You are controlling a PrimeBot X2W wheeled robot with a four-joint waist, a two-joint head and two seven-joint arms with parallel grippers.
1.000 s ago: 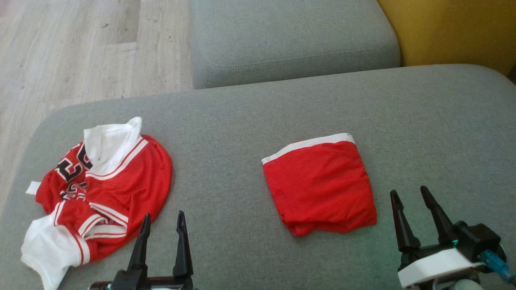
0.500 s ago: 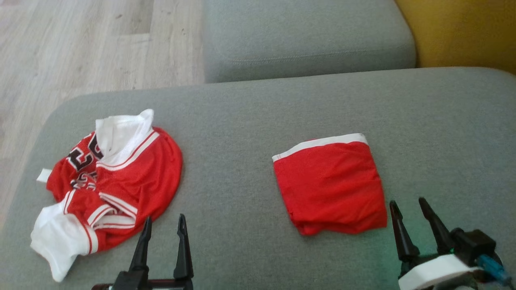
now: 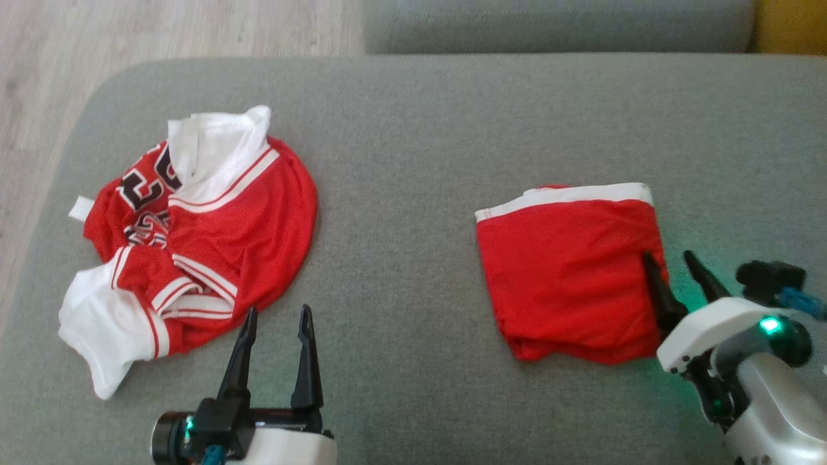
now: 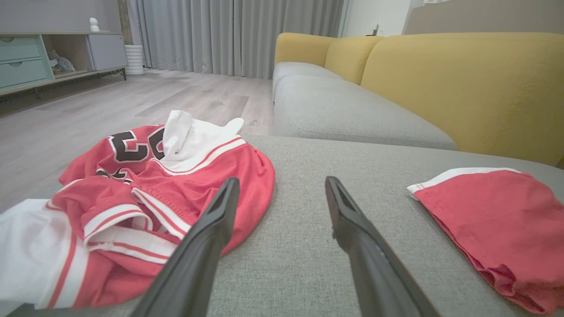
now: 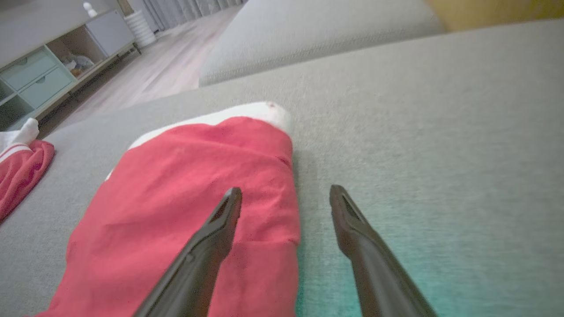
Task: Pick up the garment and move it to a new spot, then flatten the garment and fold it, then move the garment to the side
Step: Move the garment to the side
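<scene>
A folded red garment (image 3: 568,271) with a white band along its far edge lies flat on the grey cushion (image 3: 413,129), right of centre. My right gripper (image 3: 667,255) stands open at the garment's right edge. One finger is over the red cloth and the other over bare cushion, with nothing held. The right wrist view shows the same: the garment (image 5: 185,198) under the left finger of the gripper (image 5: 286,189). A crumpled red-and-white jersey (image 3: 207,226) lies at the left. My left gripper (image 3: 278,310) is open near its right edge, clear of it (image 4: 176,185).
A second grey seat (image 4: 352,110) and a yellow backrest (image 4: 462,83) lie beyond the cushion. Wooden floor (image 3: 39,97) runs past the cushion's left edge. A low cabinet (image 4: 53,53) and curtains stand far off across the room.
The head camera has shifted, moving the whole picture. My right gripper has moved forward until one finger overlaps the folded garment's right edge. Both garments lie as before.
</scene>
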